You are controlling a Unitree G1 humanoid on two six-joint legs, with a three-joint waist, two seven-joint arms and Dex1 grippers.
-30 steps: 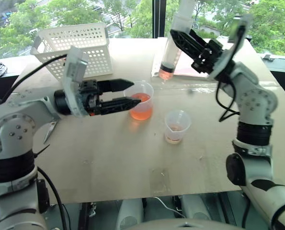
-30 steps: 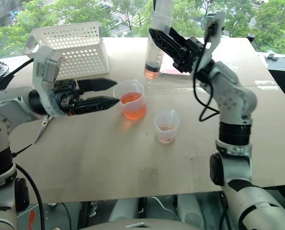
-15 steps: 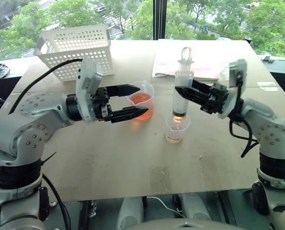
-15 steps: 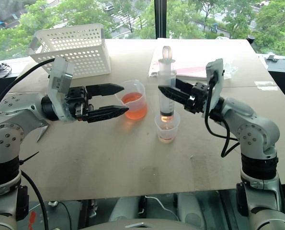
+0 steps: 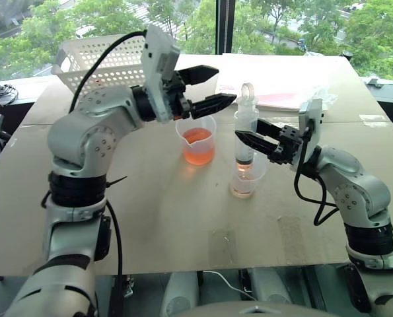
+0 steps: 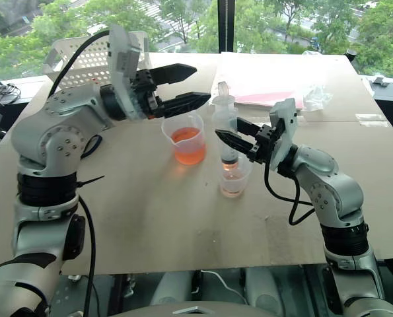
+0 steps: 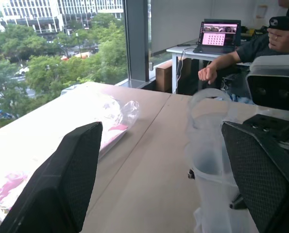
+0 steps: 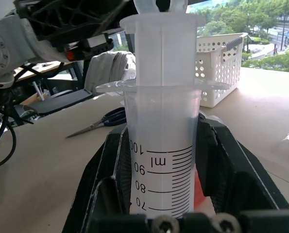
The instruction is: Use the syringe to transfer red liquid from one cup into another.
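1. Gripping the syringe [image 5: 244,135] by its barrel, the right gripper [image 5: 251,137] had both black fingers pressed against the clear plastic and held it upright.
2. The syringe's tip hung inside the smaller clear cup [image 5: 244,183], which stood on the cardboard-covered table [image 5: 156,224], and a little red liquid [image 5: 244,158] showed in the bottom of the barrel under the dark stopper.
3. The ring-shaped plunger end [image 5: 248,90] stood up above the barrel; in the right wrist view the printed scale marks on the barrel [image 8: 162,167] sat between the two fingers.
4. The left gripper [image 5: 214,87] hovered above the table with its fingers spread wide and nothing between them, its tips just beside the plunger ring without touching it.
5. In the left wrist view the plunger ring [image 7: 208,109] stood near one finger of that gripper, nearer to it than to the other finger.
6. The larger beaker [image 5: 197,140] stood beside the smaller cup, to the robot's left of it, under the left gripper, partly filled with orange-red liquid.
7. A white perforated basket [image 5: 104,66] sat at the far left of the table, and a pink and white sheet [image 5: 288,89] lay at the far right.
8. Scissors [image 8: 98,121] lay flat on the table in the right wrist view.
9. A person's hand [image 7: 208,74] rested by a laptop [image 7: 217,36] on a desk in the background of the left wrist view.
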